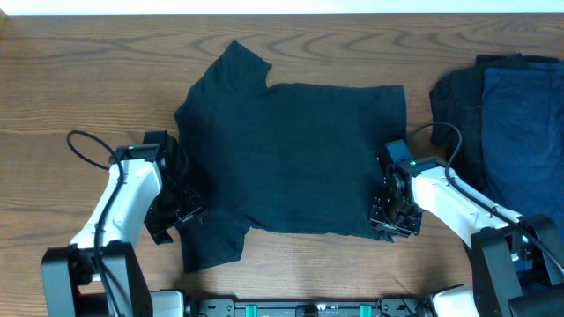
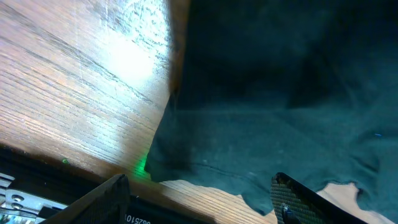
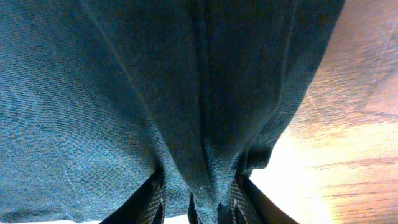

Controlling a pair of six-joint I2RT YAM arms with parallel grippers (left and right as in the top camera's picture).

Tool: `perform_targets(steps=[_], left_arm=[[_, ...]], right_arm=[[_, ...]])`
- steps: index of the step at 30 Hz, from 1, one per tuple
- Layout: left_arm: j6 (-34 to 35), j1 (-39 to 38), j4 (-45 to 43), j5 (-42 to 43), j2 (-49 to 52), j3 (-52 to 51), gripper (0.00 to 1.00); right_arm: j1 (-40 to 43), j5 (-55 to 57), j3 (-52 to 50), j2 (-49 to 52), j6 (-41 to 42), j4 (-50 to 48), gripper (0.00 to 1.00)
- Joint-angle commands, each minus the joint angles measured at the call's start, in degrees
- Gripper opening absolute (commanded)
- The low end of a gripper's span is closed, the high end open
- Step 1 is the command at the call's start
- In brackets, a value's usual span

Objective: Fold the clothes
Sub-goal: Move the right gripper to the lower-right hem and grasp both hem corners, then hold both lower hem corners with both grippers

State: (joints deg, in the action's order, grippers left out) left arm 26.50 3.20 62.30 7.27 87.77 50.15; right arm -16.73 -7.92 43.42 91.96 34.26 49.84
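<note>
Right wrist view: the limp, soft black cloth T-shirt (image 3: 124, 93) is pinched at its edge by the right hand (image 3: 196, 200); in the left wrist view, the left hand (image 2: 200, 202) is part open beside a sleeve.

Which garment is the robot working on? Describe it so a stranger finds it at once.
On the wooden table, look at the middle. The T-shirt lies spread flat, both short sleeves showing, unlike the dark pile heaped at the right edge.
</note>
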Motion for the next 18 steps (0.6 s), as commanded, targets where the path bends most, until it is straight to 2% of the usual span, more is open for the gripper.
perform_targets(steps=[1,3,8,15,18], left_arm=[[-1.33,-0.17,-0.35,-0.87,1.20,-0.13,0.74],[-1.29,-0.17,-1.49,0.00,1.79,-0.59,0.74],[-0.61,-0.17,-6.64,8.48,2.05,-4.52,0.72],[7.48,-0.17,-12.50,8.59,2.05,-9.94,0.70],[8.17,-0.17,-14.51,8.57,2.03,-11.23,0.67]], right_arm=[[0.26,3.19,-2.01,2.45,-1.16,-2.75,0.34],[0.26,3.19,-2.01,2.45,-1.16,-2.75,0.35],[0.26,3.19,-2.01,2.45,-1.16,-2.75,0.36],[0.26,3.19,-2.01,2.45,-2.21,-2.75,0.38],[0.26,3.19,-2.01,2.45,-2.23,-2.75,0.40]])
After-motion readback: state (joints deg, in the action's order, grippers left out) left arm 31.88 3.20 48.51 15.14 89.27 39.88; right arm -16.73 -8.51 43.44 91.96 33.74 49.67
